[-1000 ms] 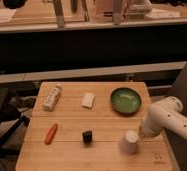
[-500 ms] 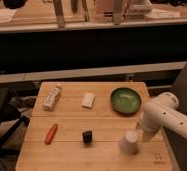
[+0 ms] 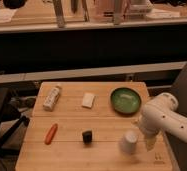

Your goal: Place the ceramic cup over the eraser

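The ceramic cup [image 3: 129,142] is small, white and upright near the front right of the wooden table [image 3: 67,152]. The eraser [image 3: 87,136] is a tiny black block to the cup's left, about a hand's width away. My gripper [image 3: 139,131] is at the end of the white arm [image 3: 162,116], which reaches in from the right. It sits right at the cup's upper right side, mostly hidden by the arm.
A green bowl [image 3: 125,99] stands at the back right. A flat white block [image 3: 88,99] lies at the back middle. A white labelled bottle [image 3: 52,97] lies at the back left. An orange-red carrot-like piece [image 3: 51,133] lies at the front left.
The arm has shifted slightly up beside the cup. The cup and the eraser have not moved.
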Controlling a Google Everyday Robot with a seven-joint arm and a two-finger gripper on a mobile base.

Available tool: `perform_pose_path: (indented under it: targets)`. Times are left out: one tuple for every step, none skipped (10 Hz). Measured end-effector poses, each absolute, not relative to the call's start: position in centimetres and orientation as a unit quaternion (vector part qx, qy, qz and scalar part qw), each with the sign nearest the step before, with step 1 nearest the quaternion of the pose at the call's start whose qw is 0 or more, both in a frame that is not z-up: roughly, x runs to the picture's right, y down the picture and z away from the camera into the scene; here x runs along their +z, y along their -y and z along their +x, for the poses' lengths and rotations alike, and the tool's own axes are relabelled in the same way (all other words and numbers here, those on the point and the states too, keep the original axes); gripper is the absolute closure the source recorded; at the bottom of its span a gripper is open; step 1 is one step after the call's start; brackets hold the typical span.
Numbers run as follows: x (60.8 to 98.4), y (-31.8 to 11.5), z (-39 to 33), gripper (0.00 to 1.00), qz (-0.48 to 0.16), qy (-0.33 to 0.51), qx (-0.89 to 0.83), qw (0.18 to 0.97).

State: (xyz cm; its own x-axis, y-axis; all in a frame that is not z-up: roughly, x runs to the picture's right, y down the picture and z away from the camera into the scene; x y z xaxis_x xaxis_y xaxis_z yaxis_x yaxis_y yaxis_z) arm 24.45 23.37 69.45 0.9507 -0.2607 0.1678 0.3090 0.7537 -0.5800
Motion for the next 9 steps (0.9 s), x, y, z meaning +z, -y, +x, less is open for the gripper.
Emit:
perform_pose_path:
  targets:
    - [68.9,-23.7,23.0,0.20,-0.315,0.041,-0.161,0.934]
    - [68.3,-24.2,21.2,0.20,-0.315,0.045,-0.174,0.932]
    - [68.1,-24.5,20.2,0.20,-0.315,0.047,-0.184,0.930]
    - [67.9,-24.8,19.5,0.20,-0.316,0.051,-0.194,0.927]
    - [67.9,-25.4,18.6,0.20,-0.320,0.055,-0.204,0.924]
    - [68.3,-25.6,18.2,0.20,-0.323,0.056,-0.204,0.922]
    - [68.8,-25.6,18.2,0.20,-0.326,0.056,-0.203,0.922]
    - [69.4,-25.7,19.1,0.20,-0.330,0.052,-0.197,0.922]
    - [69.7,-25.6,19.4,0.20,-0.331,0.049,-0.196,0.922]
